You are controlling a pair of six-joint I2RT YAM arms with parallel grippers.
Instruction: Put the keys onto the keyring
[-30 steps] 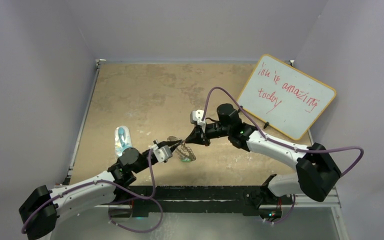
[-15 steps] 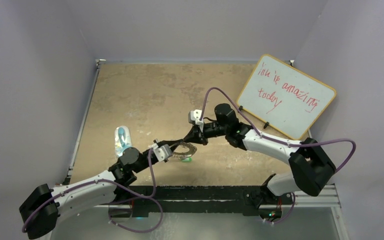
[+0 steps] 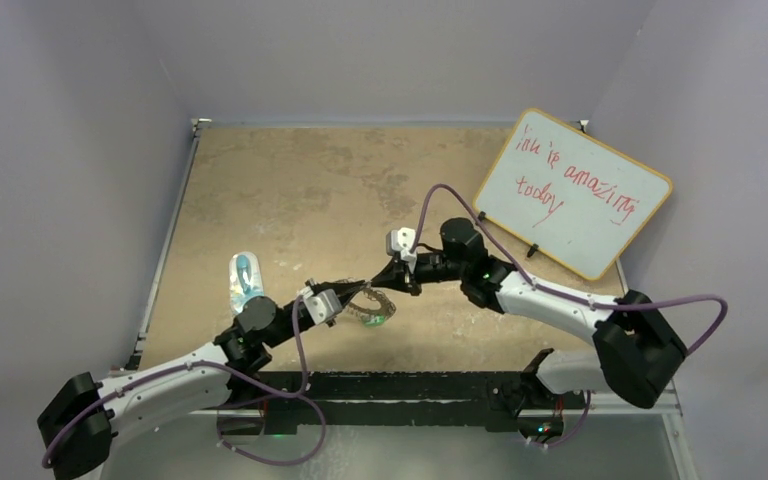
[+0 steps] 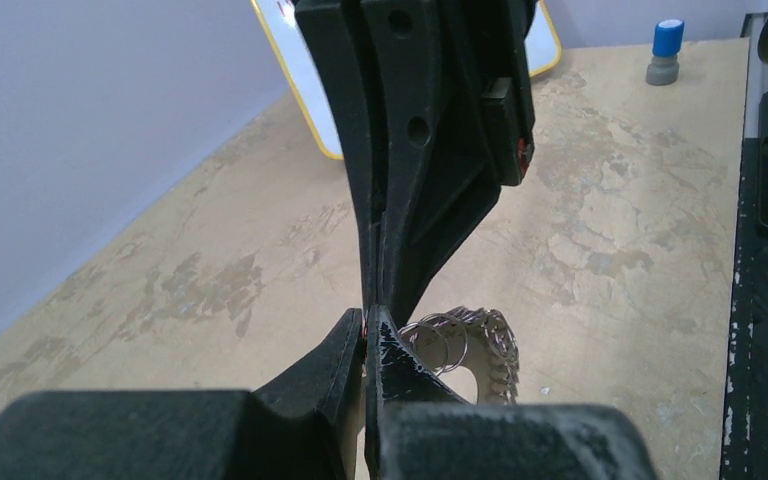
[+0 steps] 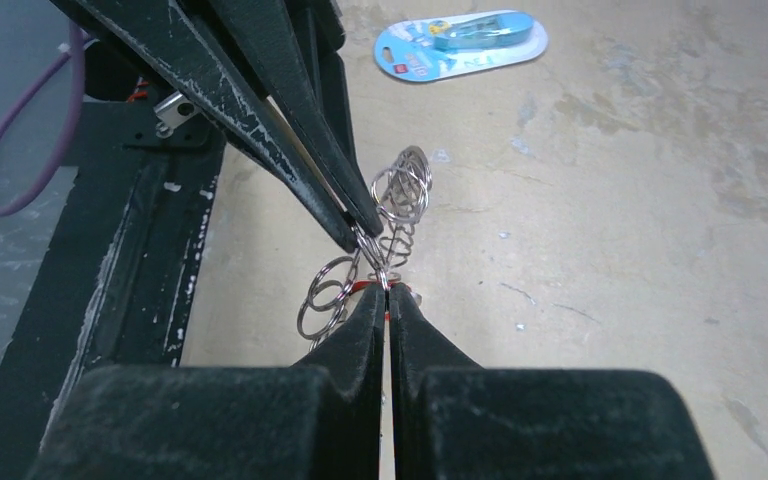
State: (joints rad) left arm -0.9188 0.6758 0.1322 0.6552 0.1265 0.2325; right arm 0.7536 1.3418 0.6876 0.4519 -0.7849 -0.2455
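Centrally, low in the overhead view, the two arms meet tip to tip above the tan surface (image 3: 290, 190). The left hand (image 3: 353, 291) reaches in from the lower left with its fingers pressed together, pinching the fringe of small wire loops on the keyring (image 3: 372, 305). The keyring hangs from that grip, just right of the hand. The right hand (image 3: 388, 285) comes in from the right, fingers also together. In its own wrist view they are clamped on a sliver of red, which touches the ring's loops at the very point where the left hand's tip lands.

To the left of the meeting point lies a clear bluish blister pack (image 3: 243, 281), flat on the surface. It is sealed around a blue item on a pale card. A small red mark sits at one end of the card, too small to read.

At the upper right, a whiteboard (image 3: 572, 193) with an orange rim leans against the wall. Its red handwriting ends in "amazing today"; the first words are unclear. The left wrist view shows a small grey object with a blue cap (image 4: 666, 52) standing near the board, in the upper right of that frame.
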